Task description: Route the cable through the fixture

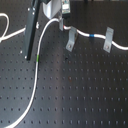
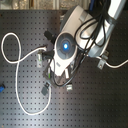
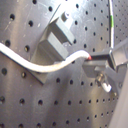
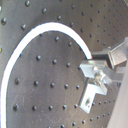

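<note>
The cable [image 1: 36,75] is a thin white cord with a green band [image 1: 37,59]. It curves up from the lower left to my gripper [image 1: 59,19] at the top of the first exterior view. In the first wrist view the cable [image 3: 45,64] crosses in front of the fixture [image 3: 54,42], a grey bent-metal clip, and ends at my gripper [image 3: 94,59], which is shut on it. Whether the cord touches the clip I cannot tell. In the second exterior view the arm hides the gripper, and the cable [image 2: 17,75] loops at the second exterior view's left.
Two like grey clips [image 1: 71,40] [image 1: 107,40] stand right of the gripper, joined by a white cord stretch with a blue band [image 1: 92,36]. Another clip [image 3: 101,80] carries a short white end. A slanted black bar [image 1: 31,30] stands beside the cable. The black board [image 1: 80,90] is perforated.
</note>
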